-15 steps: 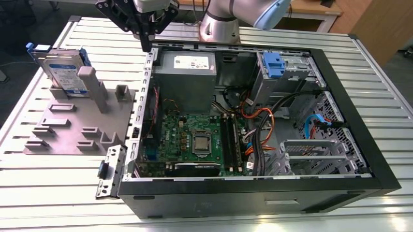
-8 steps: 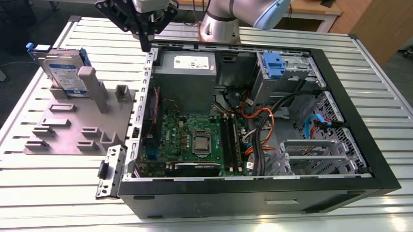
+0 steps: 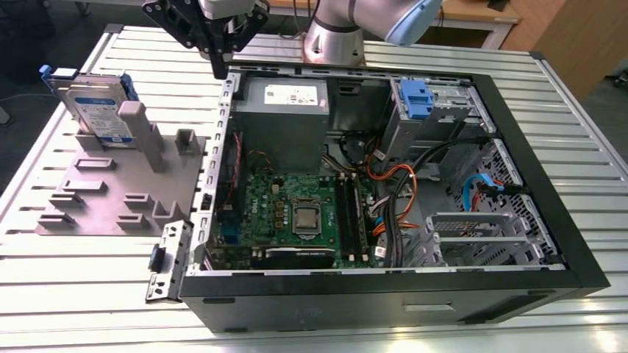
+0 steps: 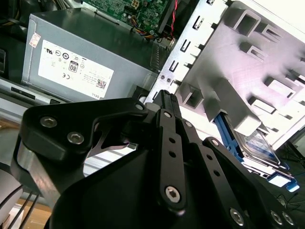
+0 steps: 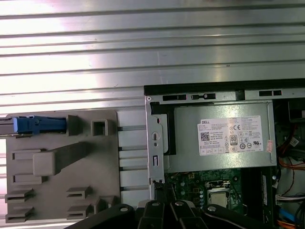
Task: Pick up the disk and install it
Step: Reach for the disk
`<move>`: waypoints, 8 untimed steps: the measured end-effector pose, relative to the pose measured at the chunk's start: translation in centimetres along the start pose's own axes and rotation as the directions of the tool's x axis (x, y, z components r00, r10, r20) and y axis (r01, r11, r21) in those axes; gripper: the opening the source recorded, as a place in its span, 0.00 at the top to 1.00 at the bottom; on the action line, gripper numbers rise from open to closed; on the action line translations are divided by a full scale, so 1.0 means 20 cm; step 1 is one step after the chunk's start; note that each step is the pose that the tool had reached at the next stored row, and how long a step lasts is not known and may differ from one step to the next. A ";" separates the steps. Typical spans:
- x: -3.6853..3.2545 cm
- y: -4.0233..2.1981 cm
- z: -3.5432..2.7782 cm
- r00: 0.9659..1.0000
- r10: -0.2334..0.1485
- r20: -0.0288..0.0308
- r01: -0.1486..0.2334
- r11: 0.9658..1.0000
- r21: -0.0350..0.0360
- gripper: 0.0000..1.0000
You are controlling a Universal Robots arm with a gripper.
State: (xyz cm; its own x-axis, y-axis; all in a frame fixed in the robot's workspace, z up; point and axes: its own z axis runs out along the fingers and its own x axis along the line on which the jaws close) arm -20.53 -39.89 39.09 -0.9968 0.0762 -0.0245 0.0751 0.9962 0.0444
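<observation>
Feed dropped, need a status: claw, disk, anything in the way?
Claw shut, empty, above case edge. Disk upright in grey holder, untouched. Holder's post close beside it.

Lighting: bright but uneven. Glare washes the ribbed desk [image 5: 157,43] in the first wrist view and the grey fixture [image 4: 238,71] in the second wrist view. The case [image 3: 324,309] interior lies in shade.

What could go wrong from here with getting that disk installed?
The gripper hangs close to the computer case; a low sideways move could strike its rim. The disk stands on edge in the grey fixture beside a tall post, so an off-centre grasp might hit the post. Orange cables near the drive cage could snag.
</observation>
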 end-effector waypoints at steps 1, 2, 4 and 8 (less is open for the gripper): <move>0.000 0.000 0.000 1.000 0.000 0.000 0.000 1.000 0.000 0.89; 0.000 0.000 0.000 1.000 0.000 0.000 0.000 1.000 0.000 0.89; 0.000 0.000 0.000 1.000 0.000 0.000 0.000 1.000 0.000 0.89; 0.000 0.000 0.000 1.000 0.000 0.000 0.000 1.000 0.000 0.89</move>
State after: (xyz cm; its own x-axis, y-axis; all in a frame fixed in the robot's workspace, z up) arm -20.54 -39.89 39.09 -0.9968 0.0762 -0.0245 0.0751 0.9962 0.0444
